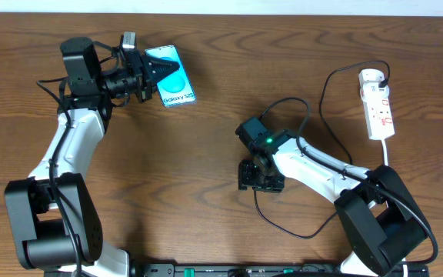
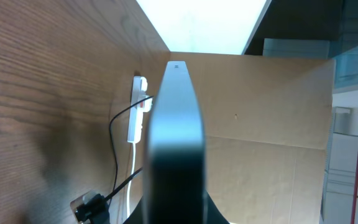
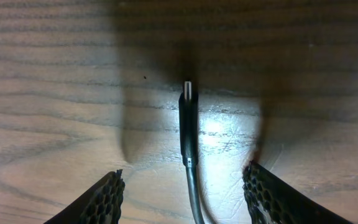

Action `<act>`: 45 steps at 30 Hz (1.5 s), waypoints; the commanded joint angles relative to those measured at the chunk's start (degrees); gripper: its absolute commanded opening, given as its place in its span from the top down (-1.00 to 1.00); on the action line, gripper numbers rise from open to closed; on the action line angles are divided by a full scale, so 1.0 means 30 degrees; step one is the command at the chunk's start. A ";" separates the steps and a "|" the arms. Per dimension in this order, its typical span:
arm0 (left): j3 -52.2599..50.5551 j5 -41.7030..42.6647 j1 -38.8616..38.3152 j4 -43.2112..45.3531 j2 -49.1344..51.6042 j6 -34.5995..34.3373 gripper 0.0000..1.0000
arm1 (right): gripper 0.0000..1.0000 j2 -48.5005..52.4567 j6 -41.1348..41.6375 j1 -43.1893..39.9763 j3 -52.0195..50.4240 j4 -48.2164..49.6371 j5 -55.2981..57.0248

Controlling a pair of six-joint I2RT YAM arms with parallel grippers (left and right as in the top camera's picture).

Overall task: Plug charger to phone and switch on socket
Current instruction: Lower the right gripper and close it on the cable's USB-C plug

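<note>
The phone, with a cyan screen reading "Galaxy S25", is at the far left of the table. My left gripper is shut on its left end. In the left wrist view the phone shows edge-on as a dark slab between the jaws. The charger's thin black cable runs from the socket to the table's middle. Its small plug tip lies flat on the wood. My right gripper is open, one finger on each side of the cable just behind the tip, touching nothing.
The socket's thick white cord runs toward the right arm's base. The socket also shows in the left wrist view. A brown cardboard wall stands beyond the table's right edge.
</note>
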 commanded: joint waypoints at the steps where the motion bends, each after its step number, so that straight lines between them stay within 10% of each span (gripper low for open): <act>1: 0.0386 0.0262 0.0095 0.0117 -0.0036 0.0452 0.86 | -0.22 0.0299 0.0000 -0.0073 -0.0058 0.0168 0.0634; 45: 0.0386 0.0117 0.0102 0.0117 -0.0036 0.0444 0.85 | 0.98 0.0619 0.0087 -0.0335 -0.0058 0.0678 0.0933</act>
